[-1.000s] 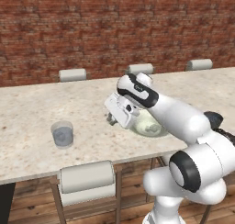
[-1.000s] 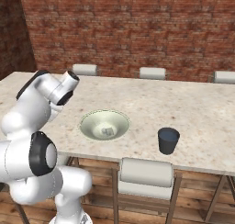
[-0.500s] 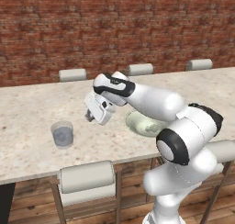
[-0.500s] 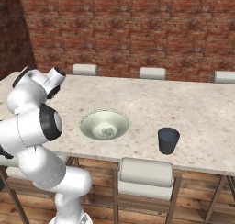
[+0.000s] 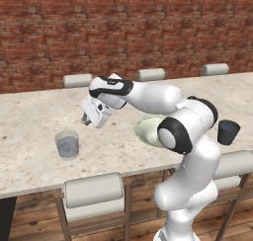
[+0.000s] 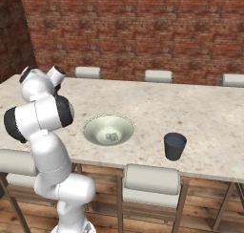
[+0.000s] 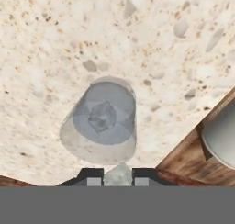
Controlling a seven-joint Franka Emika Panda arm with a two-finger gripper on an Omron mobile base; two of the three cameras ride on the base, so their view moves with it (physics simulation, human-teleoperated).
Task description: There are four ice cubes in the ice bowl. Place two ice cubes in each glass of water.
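Observation:
In the hand view my gripper (image 7: 118, 179) is shut on a small pale ice cube (image 7: 118, 172) that sits between the two dark fingertips (image 7: 94, 177). Straight ahead of it stands the see-through glass of water (image 7: 103, 122) with another ice cube (image 7: 102, 116) inside. From the left base view, the gripper (image 5: 87, 120) hangs above the counter just up and right of that glass (image 5: 67, 144). The ice bowl (image 6: 95, 124) sits mid-counter with a pale cube (image 6: 112, 137) in it. The dark navy glass (image 6: 175, 146) stands to its right.
The speckled stone counter (image 5: 29, 121) runs wide, with its front edge close to the clear glass. Padded chairs line both sides; one seat (image 5: 94, 189) is just below that glass. My arm crosses in front of the bowl (image 5: 146, 129) in the left base view.
The arm has swung left from over the bowl to beside the clear glass, carrying the ice cube. The bowl and both glasses have not moved.

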